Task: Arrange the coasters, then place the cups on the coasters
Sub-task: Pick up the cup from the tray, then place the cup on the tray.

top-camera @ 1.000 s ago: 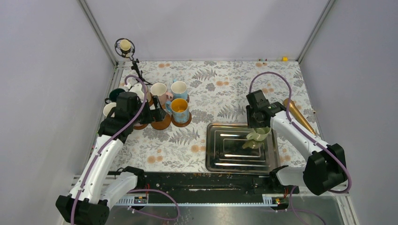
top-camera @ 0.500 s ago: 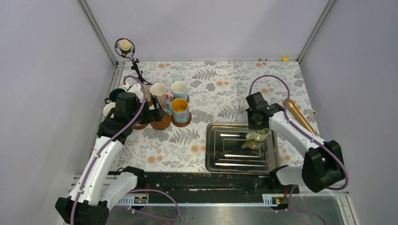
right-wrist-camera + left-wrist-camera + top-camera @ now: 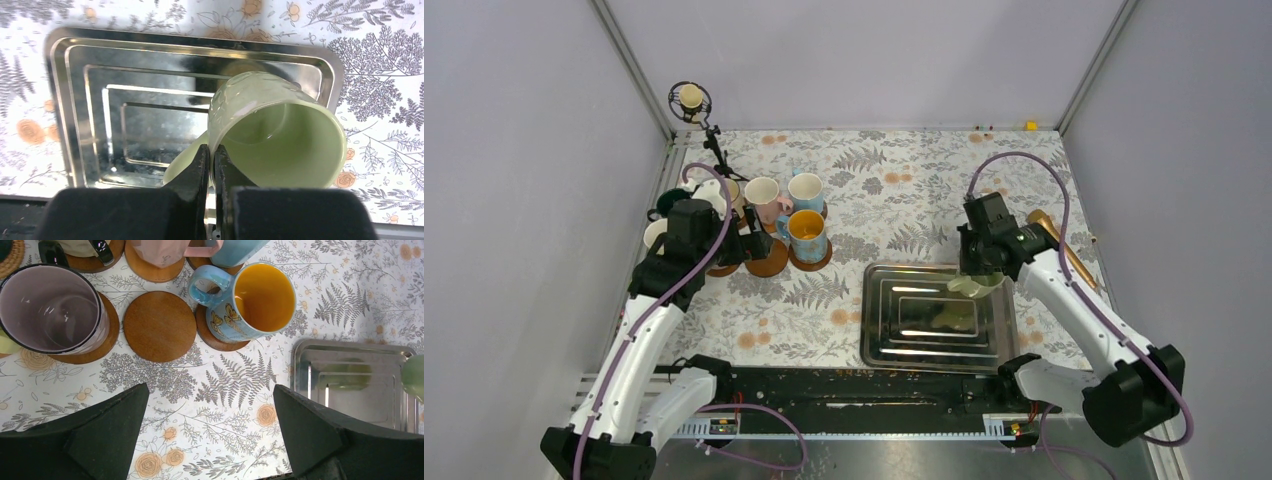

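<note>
My right tool (image 3: 210, 155): clenched on the pale green mug's (image 3: 277, 145) wall, one finger inside and one outside.
Pale green mug: tilted over the steel tray's (image 3: 75, 100) far right part. Base hidden, so I cannot tell whether it touches the tray.
My left tool (image 3: 210, 390): released wide, left of the tray, above the counter (image 3: 320, 285).
Bare coaster (image 3: 159, 326): left of the tray, between the mauve mug (image 3: 50, 310) and the blue butterfly mug (image 3: 257, 300).
Farther mugs: cut off by the frame edge.

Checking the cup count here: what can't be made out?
- Top external: the left arm covers some cups and coasters; no full count.
- Left wrist: the pink mug and light blue mug are cut off by the top edge.
- Right wrist: the pale green mug in the right gripper hides its own base; contact with the tray is unclear.
</note>
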{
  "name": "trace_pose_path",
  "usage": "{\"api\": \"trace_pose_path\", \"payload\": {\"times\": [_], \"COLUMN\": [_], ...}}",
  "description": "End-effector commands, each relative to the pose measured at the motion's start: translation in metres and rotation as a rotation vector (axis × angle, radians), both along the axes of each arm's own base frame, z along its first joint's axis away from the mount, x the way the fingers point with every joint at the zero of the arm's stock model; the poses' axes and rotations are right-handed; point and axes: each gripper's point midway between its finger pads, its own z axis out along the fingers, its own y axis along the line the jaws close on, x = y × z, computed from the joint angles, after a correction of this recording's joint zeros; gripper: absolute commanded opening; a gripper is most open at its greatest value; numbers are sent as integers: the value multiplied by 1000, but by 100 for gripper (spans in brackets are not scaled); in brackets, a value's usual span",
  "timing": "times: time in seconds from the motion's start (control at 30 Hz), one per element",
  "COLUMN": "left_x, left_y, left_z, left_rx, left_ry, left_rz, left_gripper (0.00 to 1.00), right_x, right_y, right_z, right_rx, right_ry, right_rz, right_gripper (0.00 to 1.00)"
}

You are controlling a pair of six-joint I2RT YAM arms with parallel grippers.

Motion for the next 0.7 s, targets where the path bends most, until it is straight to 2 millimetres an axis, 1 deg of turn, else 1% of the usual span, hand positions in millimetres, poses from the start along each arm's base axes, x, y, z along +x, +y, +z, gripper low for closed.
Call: {"api": "trace_pose_path", "payload": {"times": [0.0, 0.17, 0.23, 0.4, 0.67], "left_x": [4, 3, 3, 3, 3], "left_y": [8, 14, 19, 25, 30], "left_z": [8, 12, 14, 16, 15], "left_rx": [14, 27, 37, 51, 68], "left_ry": [-37, -60, -72, -84, -78], "left_rz": [50, 81, 104, 131, 155], "left_gripper": [99, 99, 99, 99, 99], "right_x": [-4, -21, -30, -46, -62], "right_y": [23, 57, 77, 113, 153], "right_z": [42, 48, 48, 44, 28], "right_rx": [99, 86, 90, 69, 41], "right_ry": [-97, -102, -104, -110, -91], "right_rz": [31, 138, 202, 309, 408], "right_gripper": [0, 0, 0, 0, 0]}}
